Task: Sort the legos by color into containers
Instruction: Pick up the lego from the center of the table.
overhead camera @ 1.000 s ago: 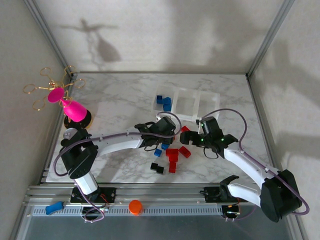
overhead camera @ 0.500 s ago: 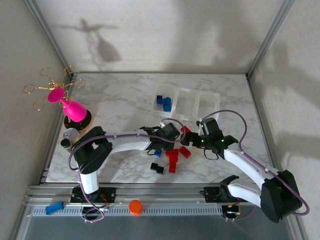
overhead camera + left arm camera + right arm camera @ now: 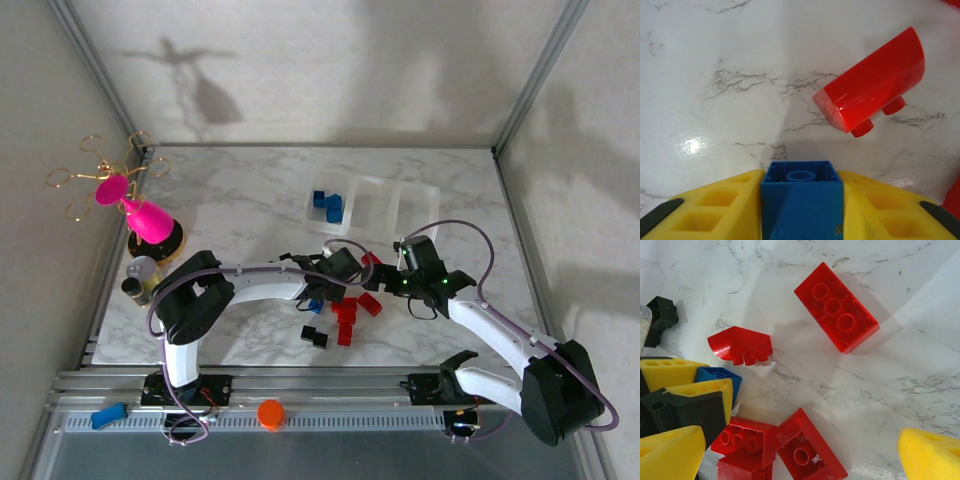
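1. Marble-patterned table point(image 3: 230, 190) carries everything, with grey walls around it. A pink cup point(image 3: 150, 222) stands at its left edge.
2. Near the far edge, to the right of the middle, we see the containers point(image 3: 352, 200), three bins joined in a row. Blue bricks point(image 3: 327, 203) lie in the left bin. The other two bins look empty.
3. The loose legos point(image 3: 345, 312) lie around the middle of the table, toward the near edge. The two arms cover some of them.
4. The left gripper point(image 3: 801, 187) is closed on a blue brick point(image 3: 801, 210), and its yellow fingers point(image 3: 715, 210) press on both sides. The picture cuts off the brick and the fingers at the bottom. We cannot tell if the brick is lifted from the table.
5. A curved red brick point(image 3: 870, 82) lies near the blue brick but apart from it, with its studs pointing sideways.
6. The right gripper point(image 3: 802, 440) is wide open and holds nothing. We see only its yellow tips in the lower corners. Between them lie three red bricks point(image 3: 747, 445), which touch each other and are partly cut off.
7. A red brick with three studs point(image 3: 836, 307) lies apart from the others. A black brick point(image 3: 660, 315) is half hidden at the left border of that view.
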You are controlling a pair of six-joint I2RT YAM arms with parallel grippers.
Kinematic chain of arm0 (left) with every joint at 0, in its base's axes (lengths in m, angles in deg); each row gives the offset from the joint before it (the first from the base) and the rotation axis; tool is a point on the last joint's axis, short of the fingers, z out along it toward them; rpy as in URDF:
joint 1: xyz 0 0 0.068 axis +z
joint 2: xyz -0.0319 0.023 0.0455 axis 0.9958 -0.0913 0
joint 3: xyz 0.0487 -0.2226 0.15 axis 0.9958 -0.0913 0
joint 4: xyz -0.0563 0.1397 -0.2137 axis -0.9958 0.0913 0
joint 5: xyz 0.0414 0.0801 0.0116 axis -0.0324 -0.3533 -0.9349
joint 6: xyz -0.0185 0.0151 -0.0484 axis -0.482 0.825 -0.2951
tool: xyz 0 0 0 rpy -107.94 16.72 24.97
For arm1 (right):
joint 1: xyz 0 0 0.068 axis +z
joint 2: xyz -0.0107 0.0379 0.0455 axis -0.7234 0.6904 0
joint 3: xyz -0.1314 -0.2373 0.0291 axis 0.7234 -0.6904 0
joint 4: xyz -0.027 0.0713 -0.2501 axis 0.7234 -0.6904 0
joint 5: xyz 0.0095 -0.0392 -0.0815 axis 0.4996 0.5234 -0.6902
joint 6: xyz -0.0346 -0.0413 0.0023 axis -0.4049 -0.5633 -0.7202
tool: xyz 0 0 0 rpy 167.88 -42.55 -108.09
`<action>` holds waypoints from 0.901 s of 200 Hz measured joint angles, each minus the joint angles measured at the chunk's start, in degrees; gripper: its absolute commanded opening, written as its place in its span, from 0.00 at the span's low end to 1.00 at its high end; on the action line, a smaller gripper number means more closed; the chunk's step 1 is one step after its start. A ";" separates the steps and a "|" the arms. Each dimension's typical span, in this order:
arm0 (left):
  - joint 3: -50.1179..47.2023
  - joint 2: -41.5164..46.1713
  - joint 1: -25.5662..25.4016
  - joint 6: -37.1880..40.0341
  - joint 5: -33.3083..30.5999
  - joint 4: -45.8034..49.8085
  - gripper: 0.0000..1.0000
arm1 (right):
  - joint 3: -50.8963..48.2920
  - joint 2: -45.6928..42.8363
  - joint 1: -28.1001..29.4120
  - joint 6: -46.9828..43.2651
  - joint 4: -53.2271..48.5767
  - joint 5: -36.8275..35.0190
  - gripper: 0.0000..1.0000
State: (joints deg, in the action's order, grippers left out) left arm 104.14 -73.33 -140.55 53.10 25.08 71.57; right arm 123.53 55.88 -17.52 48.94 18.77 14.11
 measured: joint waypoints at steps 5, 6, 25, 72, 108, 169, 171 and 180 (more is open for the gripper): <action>0.00 0.00 0.00 0.00 -0.15 0.00 0.36 | 0.00 0.00 0.00 0.00 0.02 0.00 0.99; 0.00 0.00 0.00 0.00 -0.15 0.00 0.36 | 0.00 0.00 0.00 0.00 0.02 0.00 0.99; 0.00 0.24 0.00 0.00 -0.74 0.24 0.35 | 0.00 0.00 0.00 0.00 0.35 0.00 0.99; 1.31 4.46 0.24 0.02 -3.26 2.54 0.34 | 0.39 0.11 0.00 0.00 1.29 0.09 0.99; 7.93 5.86 2.51 0.02 -5.49 3.50 0.32 | 2.64 1.73 0.00 0.07 2.91 0.04 0.99; 23.52 0.20 9.97 0.22 -8.98 3.17 0.31 | 6.88 3.89 -0.96 0.17 4.11 -1.81 0.99; 24.09 -0.31 10.21 0.24 -9.07 3.17 0.31 | 6.97 3.89 -1.05 0.15 4.17 -1.92 0.99; 26.18 -2.27 11.06 0.48 -9.31 2.97 0.31 | 7.26 3.89 -1.29 0.13 4.31 -2.19 0.99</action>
State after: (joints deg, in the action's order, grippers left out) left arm 130.33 -75.60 -129.49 53.58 15.77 74.55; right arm 130.79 59.77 -18.81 49.07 23.08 11.92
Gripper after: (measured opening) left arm 0.334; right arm 0.988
